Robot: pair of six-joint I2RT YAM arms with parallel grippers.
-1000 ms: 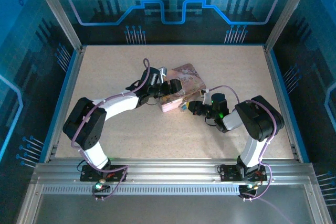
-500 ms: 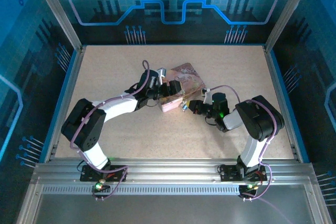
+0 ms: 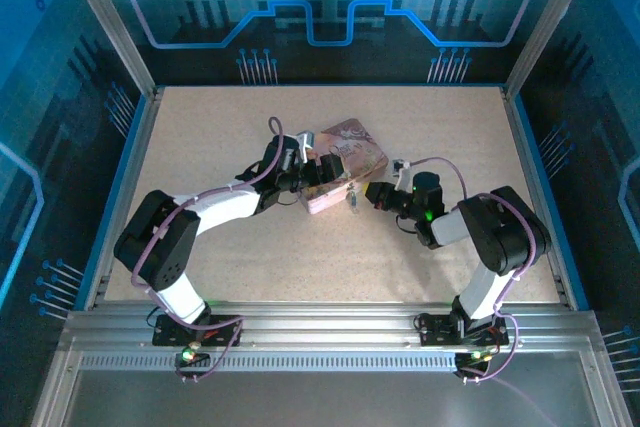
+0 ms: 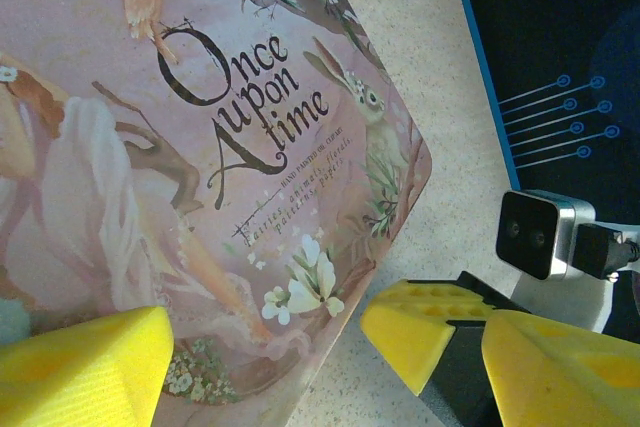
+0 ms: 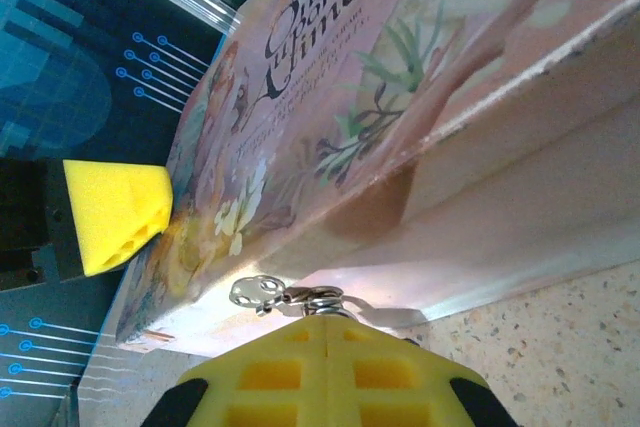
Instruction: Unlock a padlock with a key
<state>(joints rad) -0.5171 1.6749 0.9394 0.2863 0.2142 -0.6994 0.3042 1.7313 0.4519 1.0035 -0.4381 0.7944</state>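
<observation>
Seen from above, the left arm (image 3: 215, 202) reaches from the near left corner across the speckled worktop (image 3: 250, 267) toward the middle. Its pincer (image 3: 311, 173) sits at the left end of a flat pink tin (image 3: 352, 152), which lies near the middle of the worktop.

In the left wrist view, this pincer is open, with its yellow pads (image 4: 80, 367) set wide apart. One pad sits over the tin's picture lid, which reads "Once upon a time". The other is off the tin, above bare worktop.

The key (image 5: 262, 292) is a tiny silvery piece just beside the tin's near side wall. From above it is a pale speck (image 3: 354, 205) between the tin and the right pincer (image 3: 374, 194).

In the right wrist view, the right pincer's pads (image 5: 260, 377) are pressed together, with nothing between them. The padlock cannot be told apart from the key at this size.

The right arm (image 3: 490, 237) bends in from the near right.
</observation>
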